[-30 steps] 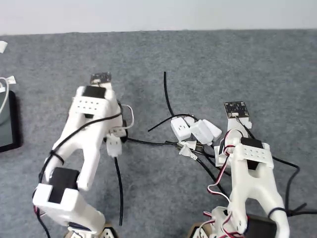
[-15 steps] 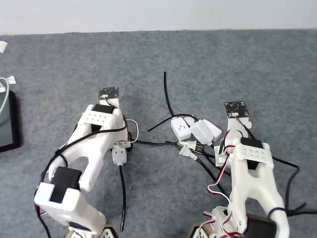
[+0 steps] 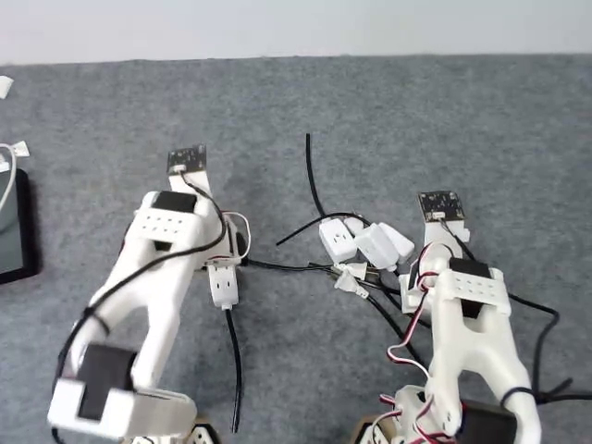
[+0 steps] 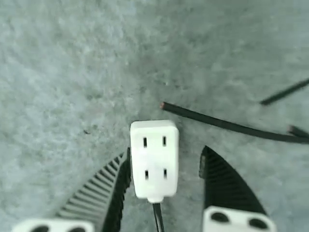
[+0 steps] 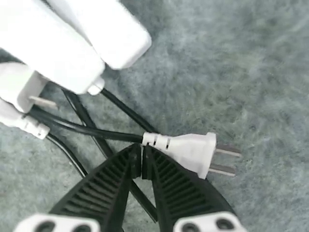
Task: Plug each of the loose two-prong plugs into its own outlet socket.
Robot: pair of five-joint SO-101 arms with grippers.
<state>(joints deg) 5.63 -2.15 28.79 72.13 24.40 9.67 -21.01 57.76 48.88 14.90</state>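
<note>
A white outlet socket with two pairs of slots lies on the grey carpet between the fingers of my left gripper. That gripper is open, with a gap on one side of the block. From above, this socket sits just under the left arm's tip. My right gripper is shut, its tips against the cord end of a white two-prong plug that lies flat. More white sockets cluster mid-table, with another loose plug beside them.
Black cords cross between the arms, and one loose cord end points toward the back. A dark flat device lies at the left edge. Open carpet stretches across the back.
The left arm drew back toward its base, then swung out to the left again. The socket at its tip shifted slightly right and nearer. The right arm stayed still.
</note>
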